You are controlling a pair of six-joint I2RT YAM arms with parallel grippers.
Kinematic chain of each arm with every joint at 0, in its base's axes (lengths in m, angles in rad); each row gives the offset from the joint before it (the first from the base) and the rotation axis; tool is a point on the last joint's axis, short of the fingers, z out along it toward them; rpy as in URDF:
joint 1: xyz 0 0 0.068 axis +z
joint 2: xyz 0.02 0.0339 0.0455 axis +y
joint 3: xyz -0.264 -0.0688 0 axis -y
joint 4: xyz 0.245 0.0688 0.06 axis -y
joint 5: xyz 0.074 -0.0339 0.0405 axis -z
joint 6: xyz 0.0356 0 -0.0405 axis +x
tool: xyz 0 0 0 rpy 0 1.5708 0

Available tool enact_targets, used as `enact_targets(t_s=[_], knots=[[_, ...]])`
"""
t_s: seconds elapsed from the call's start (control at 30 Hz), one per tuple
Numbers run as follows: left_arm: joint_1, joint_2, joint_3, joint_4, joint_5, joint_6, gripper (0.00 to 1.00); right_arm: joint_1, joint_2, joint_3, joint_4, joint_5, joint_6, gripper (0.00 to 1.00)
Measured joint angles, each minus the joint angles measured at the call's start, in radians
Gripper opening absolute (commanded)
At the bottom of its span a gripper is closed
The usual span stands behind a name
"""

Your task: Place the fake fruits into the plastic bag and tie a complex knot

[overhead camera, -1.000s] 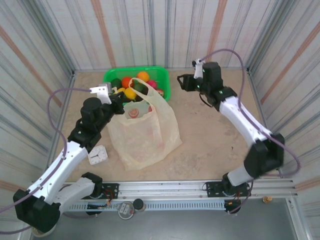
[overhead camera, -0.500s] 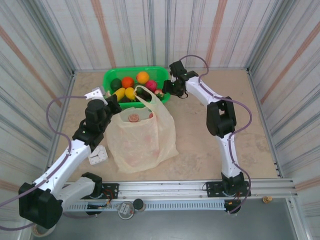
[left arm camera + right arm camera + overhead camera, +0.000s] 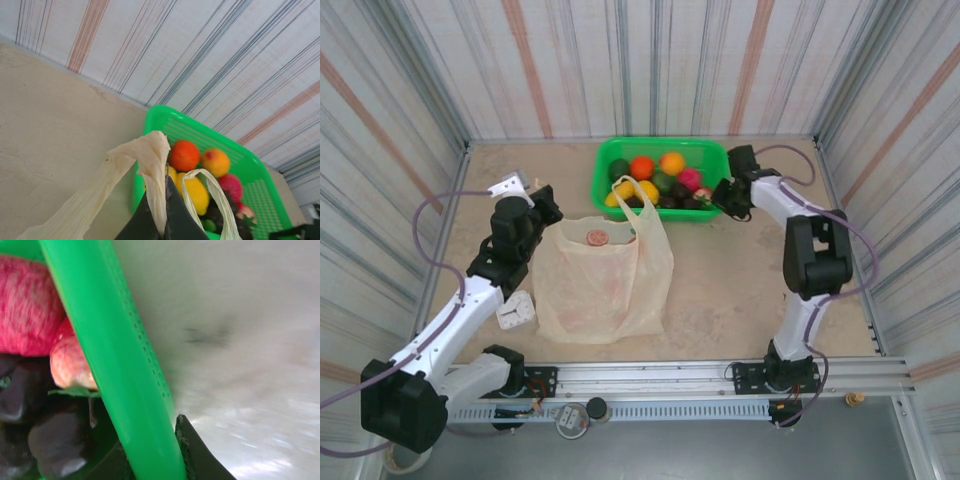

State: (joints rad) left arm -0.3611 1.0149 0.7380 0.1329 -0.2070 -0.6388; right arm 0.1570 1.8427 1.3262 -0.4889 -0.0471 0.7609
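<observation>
Left gripper [image 3: 540, 202]: jaws pinched shut on a handle of the plastic bag [image 3: 600, 290], left of centre.
Right gripper [image 3: 726, 196]: jaws clamped on the green basket [image 3: 660, 144] at its right wall.
Fake fruits [image 3: 656, 180]: in the basket, upper centre.
Plastic bag: on the worktop [image 3: 730, 290] below the basket; red print too faint to read.

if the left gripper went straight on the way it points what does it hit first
Past the bag handle it pinches, the left gripper would likely pass above the green basket and meet the striped back wall; depth is unclear.
</observation>
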Motion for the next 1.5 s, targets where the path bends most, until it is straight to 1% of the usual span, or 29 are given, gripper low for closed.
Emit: enact_targets(t_s=[0.03, 0.1, 0.2, 0.37, 0.53, 0.57, 0.6, 0.67, 0.7, 0.73, 0.83, 0.9, 1.0, 1.1, 1.17, 1.23, 1.3, 1.37, 1.43, 1.5], knots=[[0.000, 0.004, 0.000, 0.000, 0.000, -0.005, 0.00, -0.027, -0.050, -0.058, 0.008, 0.010, 0.026, 0.17], [0.000, 0.015, 0.000, 0.003, 0.000, -0.018, 0.00, -0.077, -0.148, -0.165, 0.014, 0.033, 0.074, 0.20], [0.000, 0.055, 0.015, 0.017, 0.004, -0.041, 0.00, -0.124, -0.293, -0.308, -0.005, 0.097, 0.143, 0.27], [0.000, 0.177, 0.122, 0.038, 0.036, -0.074, 0.00, -0.138, -0.566, -0.516, -0.086, 0.198, 0.290, 0.27], [0.000, 0.270, 0.252, 0.048, 0.085, -0.092, 0.00, -0.217, -0.870, -0.724, -0.166, 0.254, 0.484, 0.25], [0.000, 0.290, 0.286, 0.045, 0.101, -0.091, 0.00, -0.228, -0.924, -0.758, -0.189, 0.262, 0.510, 0.28], [0.000, 0.307, 0.316, 0.043, 0.115, -0.091, 0.00, -0.232, -0.966, -0.782, -0.216, 0.268, 0.523, 0.34], [0.000, 0.351, 0.397, 0.027, 0.154, -0.079, 0.00, -0.231, -1.023, -0.797, -0.262, 0.278, 0.534, 0.52], [0.000, 0.371, 0.436, 0.016, 0.172, -0.071, 0.00, -0.230, -1.038, -0.794, -0.269, 0.282, 0.526, 0.58], [0.000, 0.398, 0.486, 0.000, 0.198, -0.058, 0.00, -0.230, -1.049, -0.784, -0.278, 0.288, 0.503, 0.61], [0.002, 0.482, 0.647, -0.065, 0.308, 0.007, 0.00, -0.222, -1.054, -0.713, -0.307, 0.325, 0.393, 0.62], [0.003, 0.536, 0.748, -0.105, 0.399, 0.062, 0.00, -0.192, -1.059, -0.660, -0.309, 0.360, 0.308, 0.62], [0.003, 0.600, 0.876, -0.169, 0.515, 0.136, 0.02, -0.112, -1.076, -0.583, -0.307, 0.427, 0.196, 0.62], [0.003, 0.642, 0.977, -0.225, 0.607, 0.196, 0.02, -0.005, -1.084, -0.513, -0.295, 0.502, 0.099, 0.61], [0.003, 0.664, 1.040, -0.251, 0.666, 0.235, 0.01, 0.063, -1.077, -0.470, -0.287, 0.546, 0.040, 0.61], [0.003, 0.672, 1.080, -0.272, 0.707, 0.263, 0.00, 0.087, -1.065, -0.442, -0.282, 0.557, 0.009, 0.61], [0.003, 0.673, 1.106, -0.282, 0.740, 0.285, 0.00, 0.092, -1.054, -0.433, -0.269, 0.547, -0.026, 0.57], [0.003, 0.673, 1.123, -0.293, 0.776, 0.303, 0.00, 0.097, -1.047, -0.435, -0.244, 0.489, -0.072, 0.49], [0.003, 0.673, 1.130, -0.308, 0.816, 0.319, 0.00, 0.113, -1.036, -0.436, -0.190, 0.372, -0.125, 0.39], [0.003, 0.673, 1.130, -0.320, 0.856, 0.325, 0.00, 0.145, -1.007, -0.436, -0.121, 0.251, -0.167, 0.37]])
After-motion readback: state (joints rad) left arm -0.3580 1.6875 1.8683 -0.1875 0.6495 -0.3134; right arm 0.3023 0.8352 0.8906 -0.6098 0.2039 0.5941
